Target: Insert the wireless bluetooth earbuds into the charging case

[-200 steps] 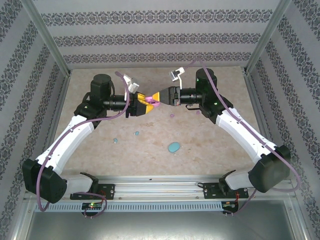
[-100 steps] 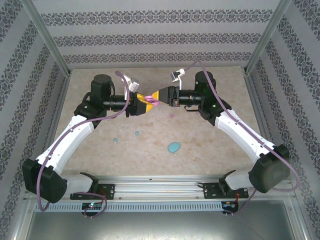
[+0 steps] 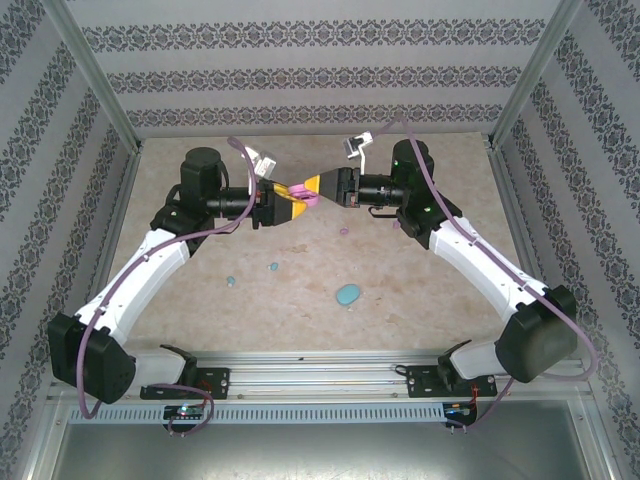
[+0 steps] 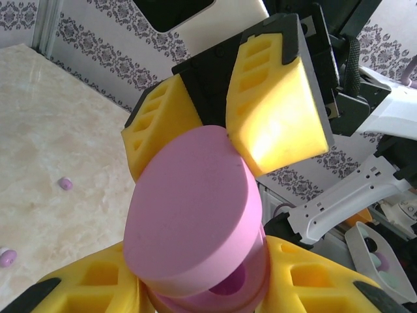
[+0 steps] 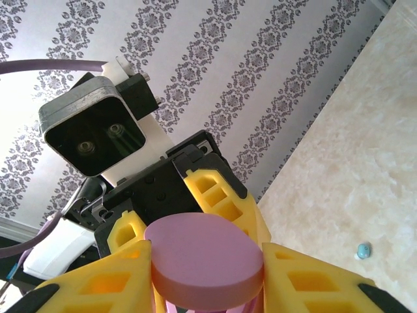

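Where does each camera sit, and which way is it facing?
Top external: above, behind the bases, looking down on the table; both arms, left claw meeting right claw.
Left wrist: on left arm, faces right claw; own fingers at bottom.
Right wrist: on right arm, faces left claw; own fingers at bottom.
Shared: pink case gripped between both claws.

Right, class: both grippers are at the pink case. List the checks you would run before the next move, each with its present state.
1. Left gripper grips the pink case at its base: ok.
2. Right gripper clamps the lid: ok.
3. Lid lifted: ok, a hollow shows beneath it.
4. Earbuds seated: not ok; two pink earbuds lie on the table.
5. A gripper free to fetch one: not ok.
6. Hollow empty: cannot tell.
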`<action>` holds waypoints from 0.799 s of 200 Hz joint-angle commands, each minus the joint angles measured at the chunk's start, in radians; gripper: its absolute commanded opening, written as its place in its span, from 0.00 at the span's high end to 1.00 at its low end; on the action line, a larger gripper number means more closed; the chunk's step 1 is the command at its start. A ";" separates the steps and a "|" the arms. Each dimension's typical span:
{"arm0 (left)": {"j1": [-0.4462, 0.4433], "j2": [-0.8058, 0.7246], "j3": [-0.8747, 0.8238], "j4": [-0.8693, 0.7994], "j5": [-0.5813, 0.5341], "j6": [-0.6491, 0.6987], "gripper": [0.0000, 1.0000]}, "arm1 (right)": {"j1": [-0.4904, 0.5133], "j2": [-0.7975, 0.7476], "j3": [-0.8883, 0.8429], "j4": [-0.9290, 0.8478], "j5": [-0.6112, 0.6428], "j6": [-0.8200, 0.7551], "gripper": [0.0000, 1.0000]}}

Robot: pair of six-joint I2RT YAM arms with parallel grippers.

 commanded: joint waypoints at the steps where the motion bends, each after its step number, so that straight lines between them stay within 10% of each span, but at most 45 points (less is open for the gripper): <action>1: -0.028 -0.010 0.009 0.267 0.193 -0.089 0.90 | -0.002 0.061 -0.014 -0.018 0.059 -0.008 0.68; 55: -0.028 0.001 0.017 0.314 0.208 -0.144 0.90 | -0.022 0.079 -0.011 0.033 0.044 -0.016 0.49; 160: -0.027 0.031 0.041 0.360 0.240 -0.201 0.90 | -0.024 0.093 -0.018 0.028 0.015 -0.015 0.81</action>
